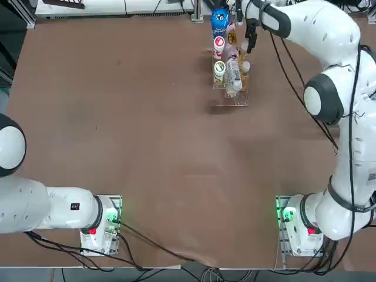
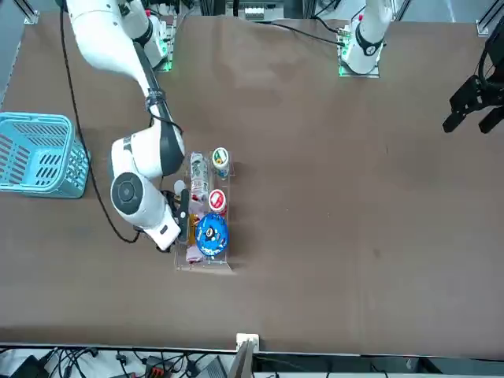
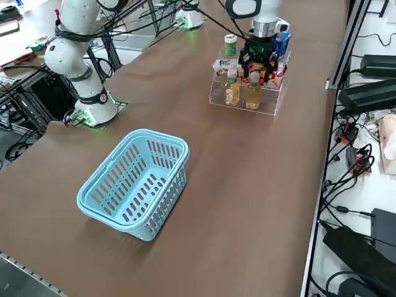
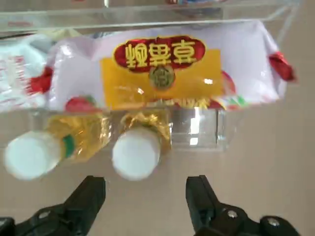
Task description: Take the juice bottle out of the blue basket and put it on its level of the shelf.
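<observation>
Brown tabletop (image 3: pixel 247 185) fills the scene, with the blue basket (image 3: pixel 133 184) sitting empty near one edge, well apart from the shelf (image 3: pixel 247 83). On the lowest level of that clear rack stand two small bottles with white round caps and yellow-orange bodies, side by side. The juice bottle (image 4: pixel 138 150) is the one nearer the right gripper (image 4: pixel 145 196), upright on the shelf's lowest level with its twin (image 4: pixel 37 152) just beside it. From the wrist camera, its white cap lies just beyond the gap between the two black fingers (image 4: pixel 88 196), slightly toward one of them, and apart from both. The gripper hangs open over the shelf's lowest step, grasping nothing. A pink and yellow snack packet (image 4: pixel 162 69) lies on the level behind the bottles.
</observation>
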### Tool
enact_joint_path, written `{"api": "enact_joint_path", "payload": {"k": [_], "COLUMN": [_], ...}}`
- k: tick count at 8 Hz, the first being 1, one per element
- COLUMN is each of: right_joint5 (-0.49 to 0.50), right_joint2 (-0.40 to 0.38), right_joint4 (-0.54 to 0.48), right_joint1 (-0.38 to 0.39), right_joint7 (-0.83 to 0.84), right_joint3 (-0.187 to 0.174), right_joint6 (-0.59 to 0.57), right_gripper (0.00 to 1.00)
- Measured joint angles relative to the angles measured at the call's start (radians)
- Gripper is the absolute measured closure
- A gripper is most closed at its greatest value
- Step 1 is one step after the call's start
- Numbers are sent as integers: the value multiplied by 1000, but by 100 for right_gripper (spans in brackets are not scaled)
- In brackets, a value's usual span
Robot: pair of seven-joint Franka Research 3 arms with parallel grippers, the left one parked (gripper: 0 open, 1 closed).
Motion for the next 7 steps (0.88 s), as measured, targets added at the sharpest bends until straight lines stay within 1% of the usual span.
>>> {"api": "enact_joint_path", "payload": {"k": [1, 2, 3, 4, 5, 7], "right_joint5": [0, 0, 0, 6, 43, 114], "right_joint2": [-13, -27, -46, -73, -101, -161], "right_joint4": [54, 99, 129, 145, 151, 155], "right_joint1": [-14, -31, -54, -84, -121, -201], "right_joint7": [0, 0, 1, 3, 24, 122], "right_joint3": [-1, -2, -3, -4, -6, -8], "right_joint6": [-76, -128, -152, -174, -201, -259], "right_gripper": [0, 0, 0, 0, 0, 0]}}
